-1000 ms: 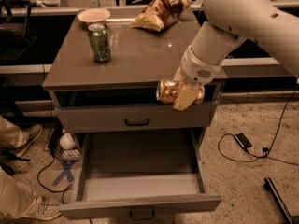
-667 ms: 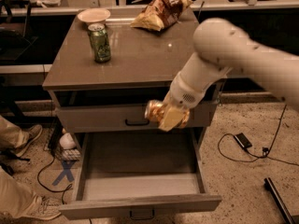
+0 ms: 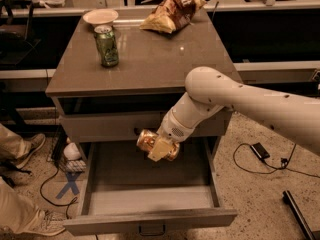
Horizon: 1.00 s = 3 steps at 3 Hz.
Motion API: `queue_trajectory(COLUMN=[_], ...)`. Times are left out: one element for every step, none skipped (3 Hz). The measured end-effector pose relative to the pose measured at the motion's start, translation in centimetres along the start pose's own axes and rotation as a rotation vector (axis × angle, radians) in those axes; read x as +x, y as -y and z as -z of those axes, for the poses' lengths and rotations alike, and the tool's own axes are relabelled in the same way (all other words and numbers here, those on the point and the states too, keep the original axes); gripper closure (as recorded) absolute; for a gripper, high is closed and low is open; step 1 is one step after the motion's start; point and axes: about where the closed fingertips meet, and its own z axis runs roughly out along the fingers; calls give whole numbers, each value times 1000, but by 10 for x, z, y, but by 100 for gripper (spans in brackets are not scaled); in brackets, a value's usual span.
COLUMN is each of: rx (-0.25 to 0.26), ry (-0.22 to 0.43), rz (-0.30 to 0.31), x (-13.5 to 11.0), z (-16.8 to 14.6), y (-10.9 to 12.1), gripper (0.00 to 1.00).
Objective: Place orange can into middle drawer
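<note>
arm [image 3: 250, 98] comes in from the right, elbow bent over the cabinet's front edge, forearm angled down-left. gripper [image 3: 160, 146] hangs just in front of the closed top drawer [image 3: 100, 127], above the rear of the open middle drawer [image 3: 150, 200]. Jaws closed on the orange can [image 3: 146, 139], held sideways in the air over the tray floor. green can [image 3: 106, 46] upright on the cabinet top [image 3: 155, 64].

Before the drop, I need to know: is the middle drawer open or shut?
Open. The middle drawer is pulled out with its bare grey floor showing. The end effector holds the orange can over it.
</note>
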Motion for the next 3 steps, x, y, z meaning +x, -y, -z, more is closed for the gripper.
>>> queue_trajectory(rx=[-11, -11, 14], ry=[2, 44, 107], rz=[-27, -138, -260], x=[4, 23, 44], z=[-11, -52, -101], y=[-4, 1, 15], gripper=[100, 100, 100])
